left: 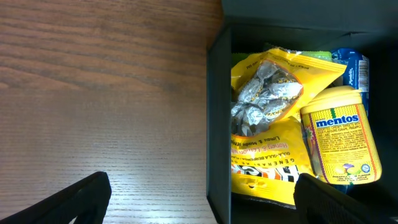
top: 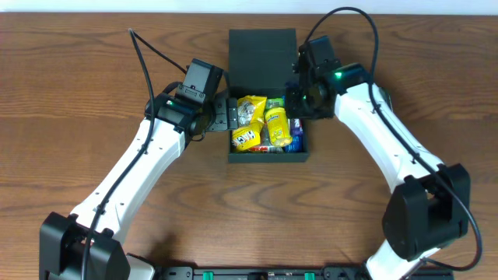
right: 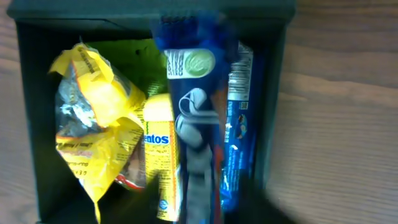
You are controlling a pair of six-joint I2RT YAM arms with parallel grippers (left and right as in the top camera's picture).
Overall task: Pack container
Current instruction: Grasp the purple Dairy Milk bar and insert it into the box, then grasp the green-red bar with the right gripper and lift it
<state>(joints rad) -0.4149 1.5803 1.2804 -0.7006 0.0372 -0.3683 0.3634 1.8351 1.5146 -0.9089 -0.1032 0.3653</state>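
Observation:
The container (top: 268,156) is a dark box with its flap lid (top: 263,48) open to the far side. Inside lie a yellow snack bag (top: 250,109), a yellow Mentos bottle (top: 278,126) and blue packets (top: 296,134). My left gripper (top: 226,115) is open and straddles the box's left wall (left: 217,124), with one finger outside and one over the snacks (left: 208,205). My right gripper (top: 299,99) hovers over the box's right side. In the right wrist view a blurred blue packet (right: 193,124) lies between its spread, blurred fingers (right: 208,205), beside the Mentos bottle (right: 158,162).
Brown wooden table (top: 93,62) surrounds the box on all sides. A second blue packet (right: 239,124) lies against the box's right wall. The yellow bag (left: 267,93) and the Mentos bottle (left: 341,140) fill the box's left and middle.

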